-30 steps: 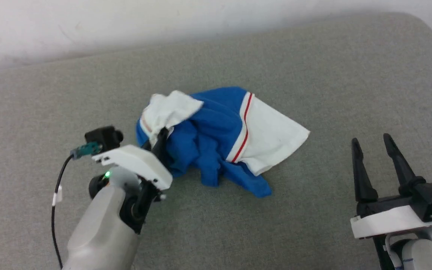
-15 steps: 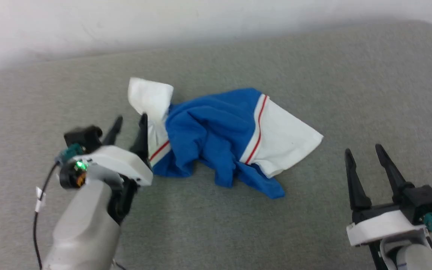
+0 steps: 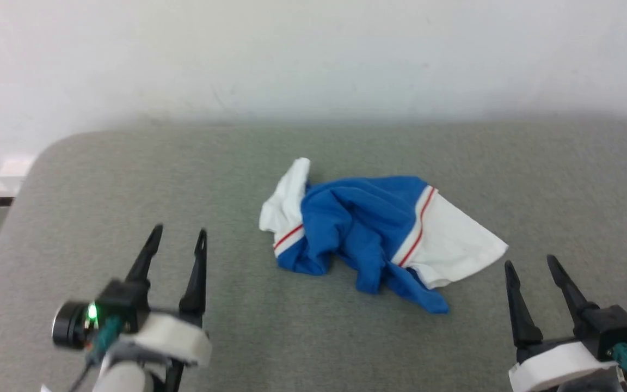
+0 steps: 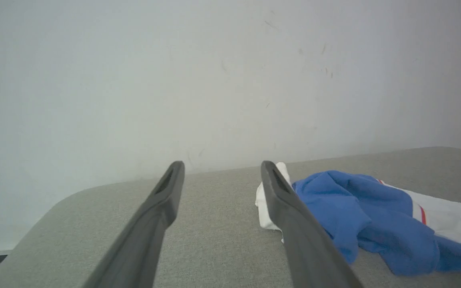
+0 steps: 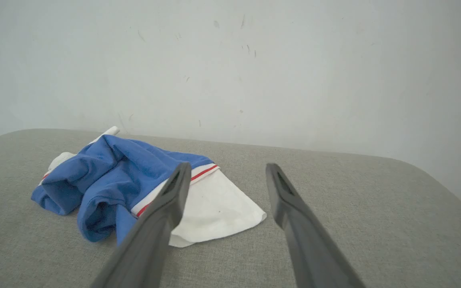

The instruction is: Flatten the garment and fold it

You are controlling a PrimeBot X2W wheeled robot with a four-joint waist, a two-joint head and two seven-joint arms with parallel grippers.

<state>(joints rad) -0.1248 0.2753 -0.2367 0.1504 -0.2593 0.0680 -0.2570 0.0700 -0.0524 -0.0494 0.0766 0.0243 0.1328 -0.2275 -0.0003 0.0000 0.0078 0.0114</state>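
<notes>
**Nothing flat yet, nothing in hand**

Head view: the royal-blue sports jersey (image 3: pixel 357 234) lies in a crumpled heap about the middle of the grey padded table (image 3: pixel 128 179). One white sleeve (image 3: pixel 455 245) is spread toward the table's right side, and the other is bunched on the side nearer the table's left. A thin red-and-white stripe marks each seam. The left gripper (image 3: pixel 179 231) hovers over the table's near-left part and the right gripper (image 3: pixel 530 262) over its near-right. Both have their fingers parted, hold nothing and are clear of the cloth.

Left wrist view: the left gripper's (image 4: pixel 221 164) spread fingers frame bare table, and the jersey's (image 4: pixel 354 208) blue body is doubled over itself.

Right wrist view: the right gripper (image 5: pixel 227 165) points across the table past the flat sleeve (image 5: pixel 214 208), where the blue cloth sags in deep folds.

The likely hazard is a pinch into the bunched blue middle. It would probably catch several layers and drag the whole heap rather than open it. A pull on one sleeve alone could slide the light cloth across the table.
</notes>
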